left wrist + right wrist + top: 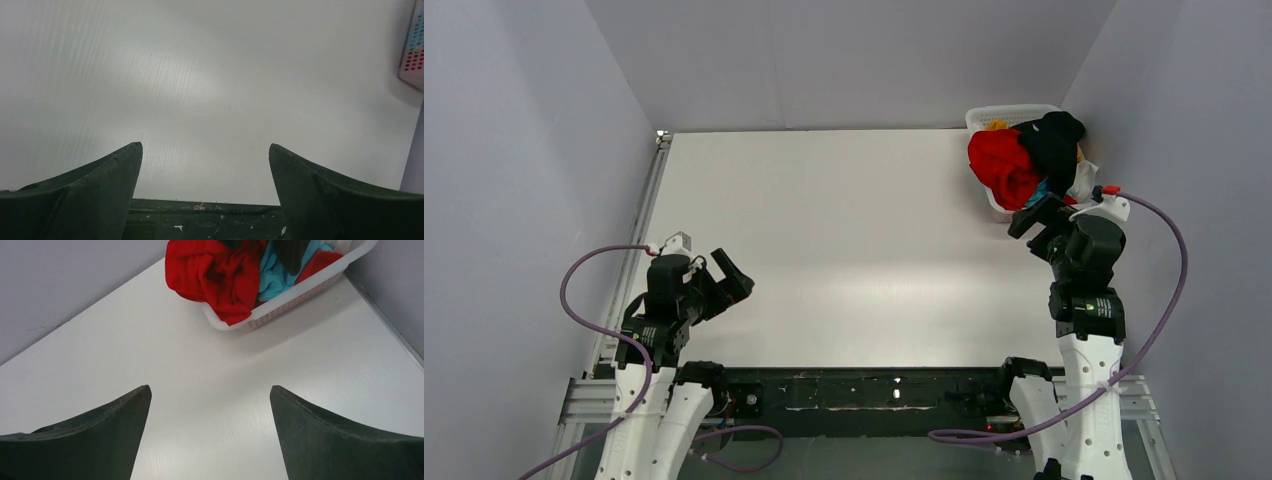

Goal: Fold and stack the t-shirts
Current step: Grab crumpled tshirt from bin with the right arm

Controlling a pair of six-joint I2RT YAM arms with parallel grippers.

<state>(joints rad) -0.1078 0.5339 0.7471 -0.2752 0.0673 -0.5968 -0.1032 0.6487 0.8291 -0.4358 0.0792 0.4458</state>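
Observation:
The t-shirts lie crumpled in a white lattice basket (984, 118) at the table's far right corner. A red shirt (1002, 165) hangs over its left rim, a black one (1054, 140) sits on top, and bits of orange-yellow (996, 125), white (1084, 182) and light blue (272, 277) cloth show. The red shirt (215, 275) and the basket (295, 295) also show in the right wrist view. My right gripper (1036, 214) is open and empty just in front of the basket. My left gripper (732, 275) is open and empty at the near left.
The white table (854, 240) is boxed in by grey walls on the left, back and right. A metal rail (649, 200) runs along its left edge. The black base strip (854, 390) lies at the near edge.

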